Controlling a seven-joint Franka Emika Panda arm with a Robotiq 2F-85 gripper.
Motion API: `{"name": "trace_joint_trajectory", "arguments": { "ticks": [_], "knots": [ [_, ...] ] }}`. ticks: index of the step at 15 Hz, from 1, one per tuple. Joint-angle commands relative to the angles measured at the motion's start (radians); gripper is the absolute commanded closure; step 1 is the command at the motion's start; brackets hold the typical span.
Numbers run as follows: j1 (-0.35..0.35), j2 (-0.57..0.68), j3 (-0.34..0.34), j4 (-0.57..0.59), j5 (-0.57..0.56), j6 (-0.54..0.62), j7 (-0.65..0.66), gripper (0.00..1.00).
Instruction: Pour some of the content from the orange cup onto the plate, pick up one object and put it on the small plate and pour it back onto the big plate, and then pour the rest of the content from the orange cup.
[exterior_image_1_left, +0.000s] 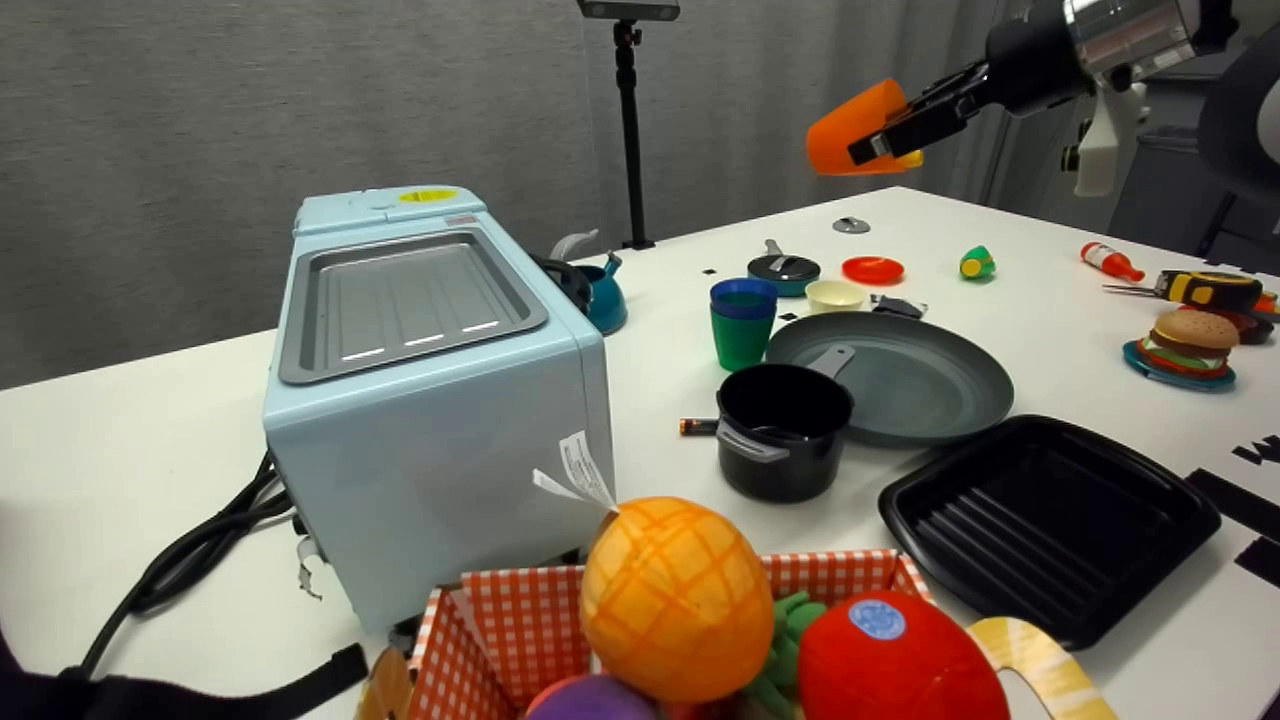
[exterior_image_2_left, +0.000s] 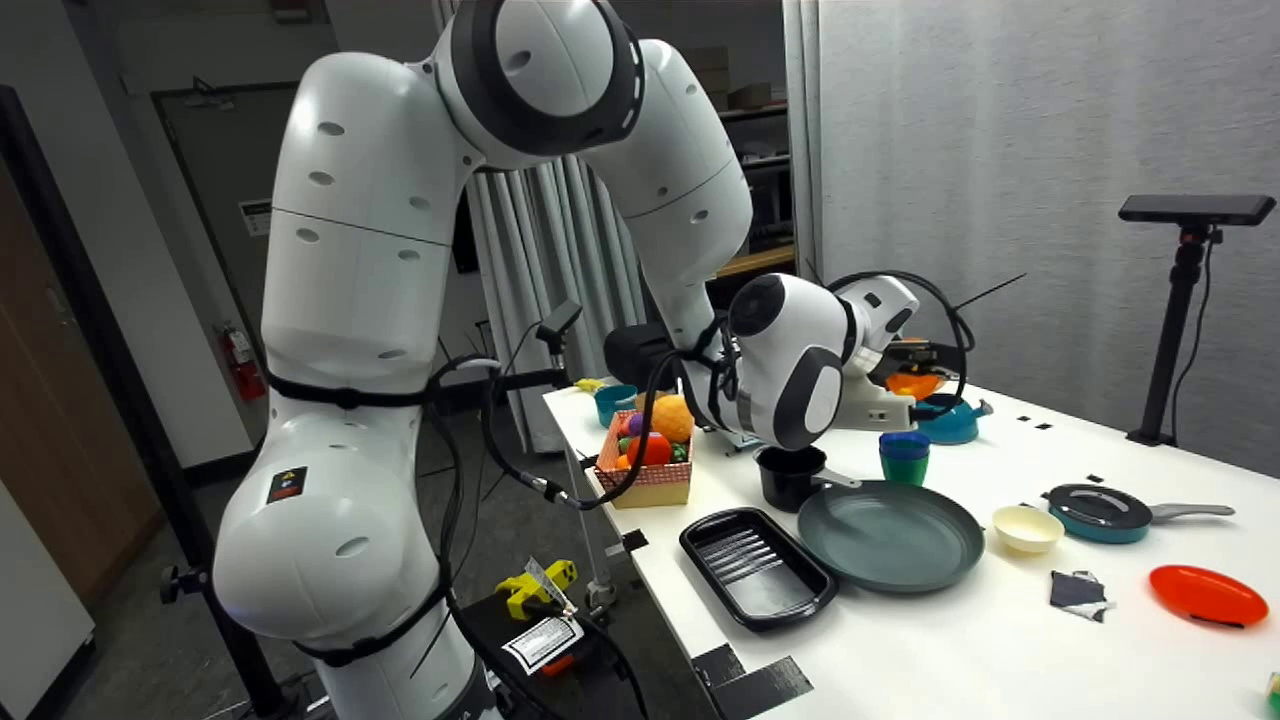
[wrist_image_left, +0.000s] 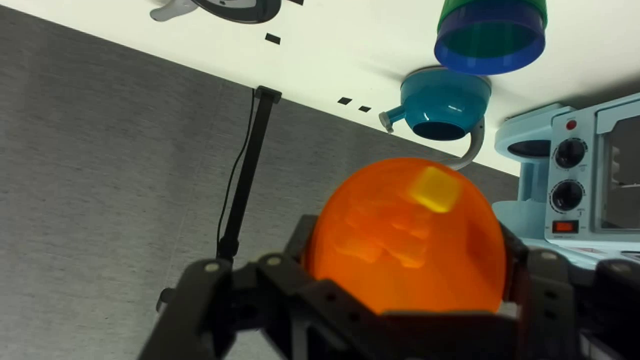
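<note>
over there the pincer (wrist_image_left: 407, 240) is clamped on the tilted orange cup (exterior_image_1_left: 845, 135), up in the air, yellow content (wrist_image_left: 436, 190) in it; in an exterior view the big plate (exterior_image_1_left: 925, 385) sits at six o'clock below, on the tabletop (exterior_image_1_left: 1060, 350).

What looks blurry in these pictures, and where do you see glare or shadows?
Wrist view: the gripper and orange cup are out of focus, the teal kettle sharper, with a faint shadow beside it; in an exterior view, white glints on the grey tray atop the light blue oven.
</note>
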Motion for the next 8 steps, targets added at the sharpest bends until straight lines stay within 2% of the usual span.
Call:
{"name": "trace_joint_trajectory", "arguments": {
  "ticks": [1, 8],
  "knots": [
    [0.022, -0.029, -0.03, -0.045, -0.024, 0.071, 0.027, 0.47],
    [0.058, -0.007, -0.055, -0.038, 0.017, 0.135, -0.003, 0.47]
  ]
}}
